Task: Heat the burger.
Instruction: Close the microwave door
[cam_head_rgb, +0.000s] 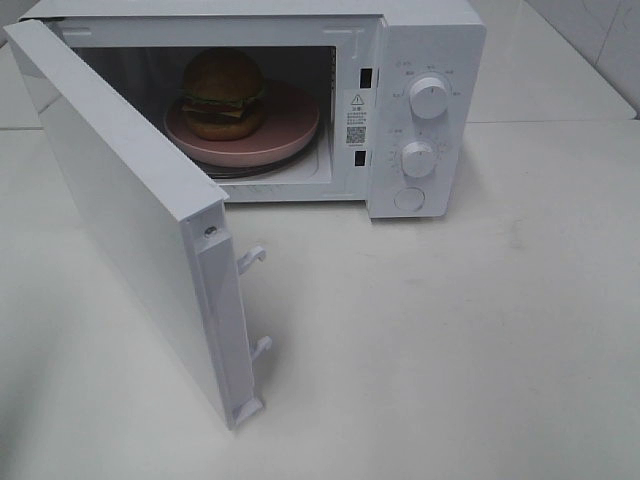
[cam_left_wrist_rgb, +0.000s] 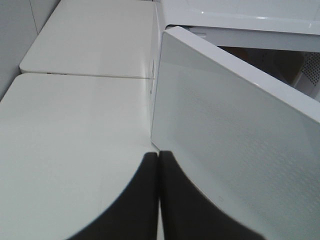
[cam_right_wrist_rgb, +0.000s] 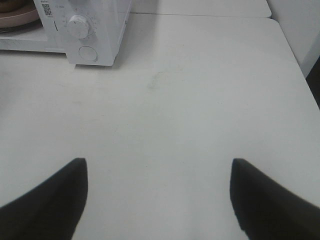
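The burger (cam_head_rgb: 223, 94), with its golden-brown bun, lettuce and patty, sits on a pink plate (cam_head_rgb: 290, 135) inside the white microwave (cam_head_rgb: 430, 40). The microwave door (cam_head_rgb: 120, 200) stands swung wide open toward the front left. Neither gripper shows in the high view. In the left wrist view my left gripper (cam_left_wrist_rgb: 158, 156) is shut, its dark fingers pressed together with nothing between them, close to the outer face of the door (cam_left_wrist_rgb: 235, 130). In the right wrist view my right gripper (cam_right_wrist_rgb: 159, 167) hangs open over bare table, well away from the microwave (cam_right_wrist_rgb: 95, 30).
Two knobs (cam_head_rgb: 428, 97) and a round button (cam_head_rgb: 409, 198) sit on the microwave's right panel. Door latch hooks (cam_head_rgb: 252, 258) stick out from the door's free edge. The white table (cam_head_rgb: 450, 330) extends in front and to the right. A tiled wall stands at the back right.
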